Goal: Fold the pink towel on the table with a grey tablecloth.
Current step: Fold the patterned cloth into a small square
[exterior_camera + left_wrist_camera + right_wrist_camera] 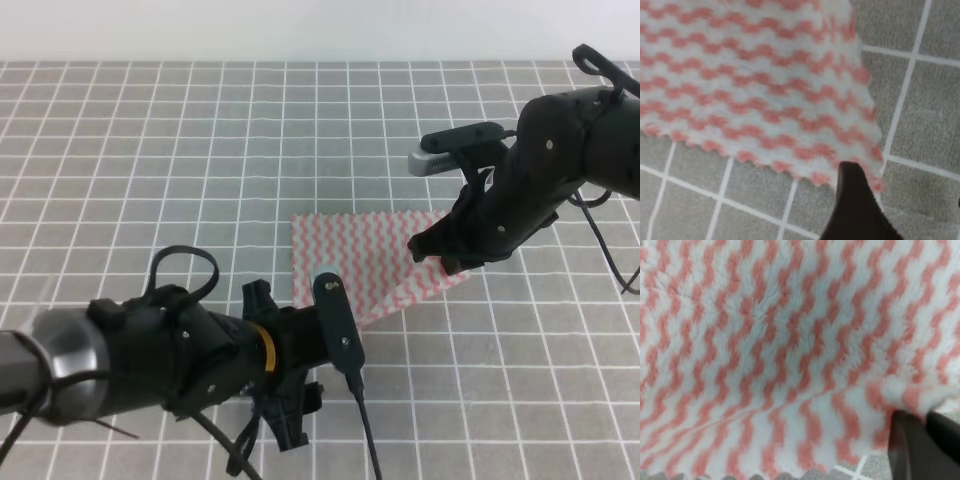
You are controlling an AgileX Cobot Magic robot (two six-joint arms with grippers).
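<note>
Pink towel (pixel 375 262) flat on the table (pixel 150 160), mostly spread out with only its near-right part turned over, lying between the two hands. Right hand (pixel 440 252) down on the towel's near-right part, fingertips (pixel 920 450) pressed together, pinching the towel edge; fold crease visible just beside them in the right wrist view. Left hand (pixel 345 322) near the towel's near-left edge, mostly hidden behind wrist and camera mount. Only one dark finger (pixel 855 205) showing in the left wrist view, tip touching the towel's frayed corner. Spread or closed: cannot tell. Grey grid cloth visible all around the towel.
</note>
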